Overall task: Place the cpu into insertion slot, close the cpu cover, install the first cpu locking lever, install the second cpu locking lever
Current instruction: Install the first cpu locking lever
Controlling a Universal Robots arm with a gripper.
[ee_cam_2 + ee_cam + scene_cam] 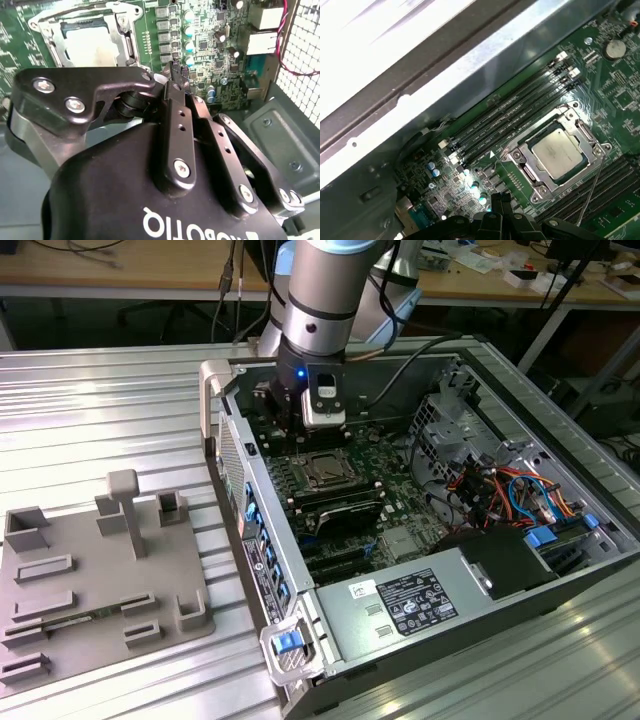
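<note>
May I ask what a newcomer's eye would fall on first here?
The grey robot arm reaching down into the open computer case stands out in the exterior view. In the first wrist view, the cpu sits within its silvery cpu cover on the green motherboard, the gripper nearby.

Grey fixture tray (95, 550), power supply (410, 605), coloured cables (515, 490)

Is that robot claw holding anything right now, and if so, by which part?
Nothing is held. The gripper has its fingers shut together, empty, over the motherboard; the cpu lies in the insertion slot, apart from it.
</note>
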